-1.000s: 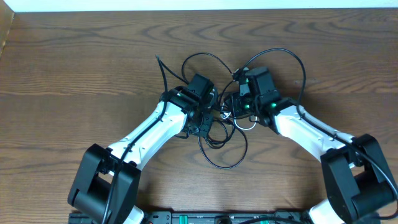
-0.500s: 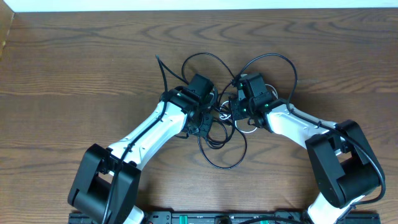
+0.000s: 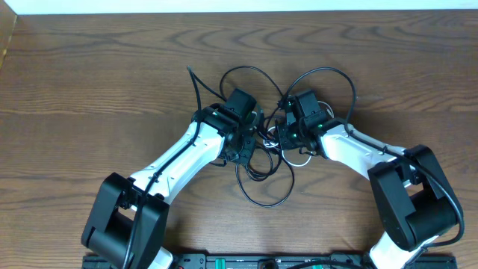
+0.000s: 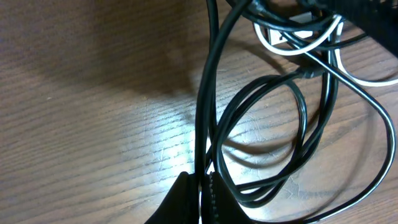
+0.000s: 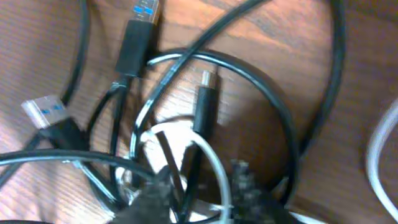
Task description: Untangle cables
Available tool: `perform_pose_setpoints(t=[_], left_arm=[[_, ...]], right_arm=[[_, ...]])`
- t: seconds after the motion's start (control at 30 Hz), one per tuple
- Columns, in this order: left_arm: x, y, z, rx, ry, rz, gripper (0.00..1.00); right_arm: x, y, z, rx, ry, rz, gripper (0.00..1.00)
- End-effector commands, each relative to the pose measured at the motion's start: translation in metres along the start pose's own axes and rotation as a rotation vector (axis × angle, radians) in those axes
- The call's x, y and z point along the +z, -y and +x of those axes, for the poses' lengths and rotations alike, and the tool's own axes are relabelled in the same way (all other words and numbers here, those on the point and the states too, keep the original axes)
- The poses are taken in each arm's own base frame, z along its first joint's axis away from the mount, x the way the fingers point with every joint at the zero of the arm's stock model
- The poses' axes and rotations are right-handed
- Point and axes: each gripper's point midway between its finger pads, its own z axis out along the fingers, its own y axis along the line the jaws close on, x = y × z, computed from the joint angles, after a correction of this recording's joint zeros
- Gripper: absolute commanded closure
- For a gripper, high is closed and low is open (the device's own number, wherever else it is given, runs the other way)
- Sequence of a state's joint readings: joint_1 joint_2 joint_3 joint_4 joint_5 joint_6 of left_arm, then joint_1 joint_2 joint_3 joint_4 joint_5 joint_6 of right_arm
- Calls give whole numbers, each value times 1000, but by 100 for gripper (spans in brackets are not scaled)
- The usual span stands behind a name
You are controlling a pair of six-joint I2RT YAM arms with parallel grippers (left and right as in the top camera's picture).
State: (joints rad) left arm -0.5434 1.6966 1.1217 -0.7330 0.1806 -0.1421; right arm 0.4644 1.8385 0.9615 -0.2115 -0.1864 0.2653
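**Item 1.** Brown wood-grain table top (image 3: 89, 67). It fills the overhead view and bears everything listed below.

**Item 2.** Tangle of thin black cords and one white cord (image 3: 270, 146).
- It lies at the centre of the overhead view, between my two wrists.
- The upper black loop (image 3: 243, 71) rises toward the top middle.
- The right black loop (image 3: 337, 75) arches to the upper right.
- The lower black loop (image 3: 269, 198) sags toward the bottom middle.
- My left arm's own black cable bends at the upper left, away from the knot.

**Item 3.** My left pincer (image 4: 200, 190).
- It sits at the bottom edge of the left wrist view.
- The jaws are closed, nipping a straight black cord (image 4: 204, 93) that runs up the frame from between the fingers.
- The ribbed pad (image 4: 216, 198) touches that cord.
- More black loops cross to its right.
- The white cord (image 4: 323, 37) curves through the upper right corner.

**Item 4.** My right pincer (image 5: 199, 186).
- It sits at the bottom of the right wrist view and is blurred.
- The jaws stand apart and I see nothing clamped.
- A pale cord loop (image 5: 214, 152) and a black strand lie in the gap.

**Item 5.** Plug ends, right wrist view.
- A black USB plug with blue tongue (image 5: 137, 37) is at the upper left.
- A flat silver plug (image 5: 45, 112) is at the left edge.
- A small black plug with slim metal tip (image 5: 205, 102) is at the centre, inside a black ring of cord.
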Motion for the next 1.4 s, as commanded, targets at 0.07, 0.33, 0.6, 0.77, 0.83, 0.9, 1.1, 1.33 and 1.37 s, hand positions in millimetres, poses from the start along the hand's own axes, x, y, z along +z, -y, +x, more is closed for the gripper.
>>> perform_pose_setpoints(t=[0.07,0.33,0.6,0.77,0.83,0.9,1.1,1.33,1.37], left_arm=[[2,-4,2,-6,-8,-12,92],[2,-4,2,-6,-8,-12,92],[2,-4,2,-6,-8,-12,92],[2,-4,2,-6,-8,-12,92],[2,-4,2,-6,-8,-12,92],[2,-4,2,-6,-8,-12,92],[2,-4,2,-6,-8,-12,92],[2,-4,2,-6,-8,-12,92],[2,-4,2,-6,-8,-12,92]], right_arm=[[5,9,12,1,-36,54,96],[4,11,28,32,-98,69,99],[-36,-7,-9,60,-32,-40,99],[-79,-15,-43,76,52,-100,99],[-84,-16,-42,78,51,-105,99],[-83,-14,-35,87,21,-99,99],[-85,0,-23,126,-27,-64,99],[-96,74,-28,275,12,140,99],[-99,83,-29,305,22,153,99]])
